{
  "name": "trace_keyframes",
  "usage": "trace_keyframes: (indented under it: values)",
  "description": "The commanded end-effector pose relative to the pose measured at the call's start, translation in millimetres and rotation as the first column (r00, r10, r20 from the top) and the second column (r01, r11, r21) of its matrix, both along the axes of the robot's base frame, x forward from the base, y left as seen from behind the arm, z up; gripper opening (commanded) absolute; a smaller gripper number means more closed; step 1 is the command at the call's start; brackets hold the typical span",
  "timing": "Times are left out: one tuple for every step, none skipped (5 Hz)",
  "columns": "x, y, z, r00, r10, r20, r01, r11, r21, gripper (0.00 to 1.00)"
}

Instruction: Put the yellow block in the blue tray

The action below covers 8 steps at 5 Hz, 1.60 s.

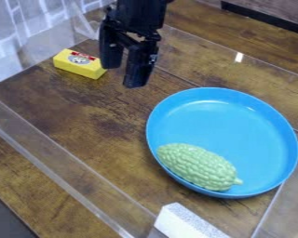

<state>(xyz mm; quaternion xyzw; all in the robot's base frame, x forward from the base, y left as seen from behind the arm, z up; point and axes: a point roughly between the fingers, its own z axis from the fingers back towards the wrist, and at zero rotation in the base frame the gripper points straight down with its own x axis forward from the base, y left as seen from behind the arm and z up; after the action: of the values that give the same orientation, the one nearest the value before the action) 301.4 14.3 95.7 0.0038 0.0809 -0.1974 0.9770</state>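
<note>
Here, one yellow block [81,63], flat on the wooden table [77,121] toward the upper left, printed face up with a round red-and-white mark. Not held, not yet touched by anything. Just beside it on its right, one black gripper [124,58], pointing down, jaws spread wide and empty, fingertips hanging close above the wood; probably lined up this way to slide over the block and straddle it before closing. Well apart, lower right: one blue tray [259,110], round and shallow with a raised rim, the biggest thing in view. Inside it, near the front edge, one green bumpy gourd [197,165], lying on its side and leaving most of the blue floor bare, so likely room enough for the block. Along the left and front, a clear plastic wall [40,153] fencing the table. At the bottom edge, one white foam-like piece [189,223], only partly in view. Task judged barely begun: block still outside the tray.
</note>
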Motion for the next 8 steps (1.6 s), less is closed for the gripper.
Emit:
trace_keyframes:
  values:
    - [10.9, 8, 10.4, 0.997, -0.061, 0.052, 0.061, 0.998, 0.004, 1.0]
    - [14.0, 13, 6.1, 0.992, -0.115, 0.047, 0.115, 0.993, 0.003, 1.0]
    - [15.8, 18, 2.0, 0.987, -0.158, 0.043, 0.158, 0.987, 0.002, 1.0]
    - [17.8, 24, -1.7, 0.974, -0.224, 0.038, 0.224, 0.975, 0.0, 1.0]
    - [19.0, 30, -5.3, 0.964, -0.261, 0.038, 0.262, 0.965, -0.001, 1.0]
    - [19.7, 36, -8.2, 0.959, -0.28, 0.038, 0.28, 0.96, -0.001, 1.0]
    - [20.1, 42, -11.1, 0.953, -0.299, 0.037, 0.299, 0.954, 0.0, 1.0]
    - [22.2, 50, -14.2, 0.942, -0.334, 0.034, 0.334, 0.943, 0.004, 1.0]
